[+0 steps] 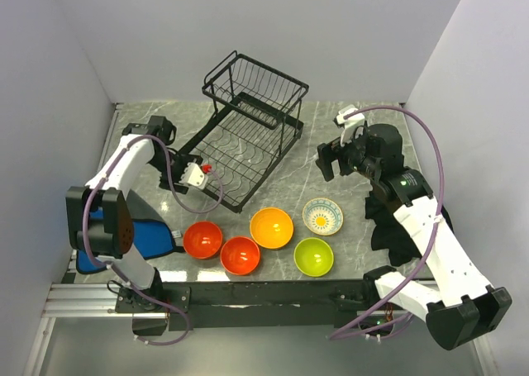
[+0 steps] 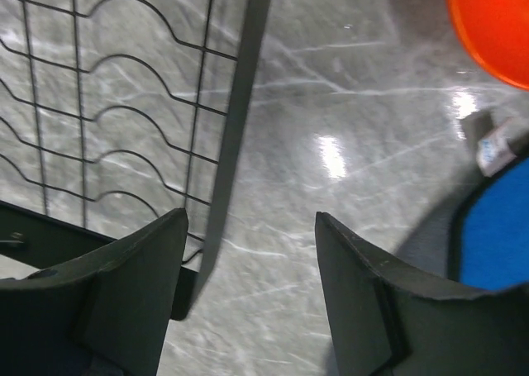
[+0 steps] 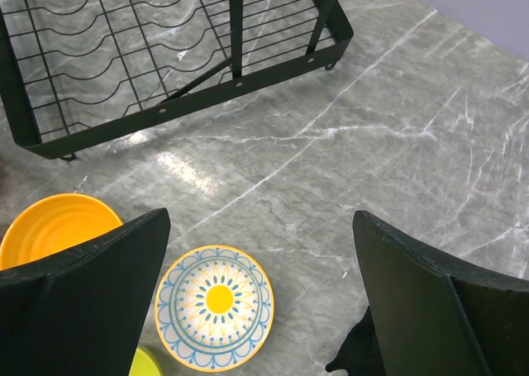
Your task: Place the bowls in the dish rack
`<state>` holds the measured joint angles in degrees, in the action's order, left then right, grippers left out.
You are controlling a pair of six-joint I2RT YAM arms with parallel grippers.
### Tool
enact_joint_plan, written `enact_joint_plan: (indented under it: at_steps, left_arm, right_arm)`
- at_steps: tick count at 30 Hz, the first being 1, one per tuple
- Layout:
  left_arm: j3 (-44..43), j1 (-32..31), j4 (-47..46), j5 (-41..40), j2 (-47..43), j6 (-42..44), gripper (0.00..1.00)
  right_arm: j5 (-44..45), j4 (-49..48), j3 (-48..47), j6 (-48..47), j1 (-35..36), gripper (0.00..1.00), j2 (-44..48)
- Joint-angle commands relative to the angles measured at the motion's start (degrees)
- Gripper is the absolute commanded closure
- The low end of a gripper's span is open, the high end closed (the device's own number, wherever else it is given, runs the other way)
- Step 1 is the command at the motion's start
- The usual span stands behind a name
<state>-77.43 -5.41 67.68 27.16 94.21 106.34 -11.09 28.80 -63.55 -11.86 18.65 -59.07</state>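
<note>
The black wire dish rack stands at the back centre with nothing in it. Along the front lie two red-orange bowls, an orange bowl, a cream patterned bowl and a lime green bowl. My left gripper hovers open over bare table beside the rack's front-left rail, nothing between its fingers; a red-orange bowl shows at its upper right. My right gripper hangs open above the patterned bowl, right of the rack, holding nothing.
A blue item lies at the front left, partly under the left arm; I cannot tell whether it is a bowl or a cloth. A black fabric heap sits by the right arm. White walls close in three sides.
</note>
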Motion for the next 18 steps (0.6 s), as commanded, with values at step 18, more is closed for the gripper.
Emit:
enact_joint_plan:
  at_steps: [18]
  left_arm:
    - [-3.34,-9.09,-7.56,-3.25,8.35,-10.18,0.71]
  right_arm:
    - [-1.83,0.47,-0.88,0.43,-1.52,0.00,-1.40]
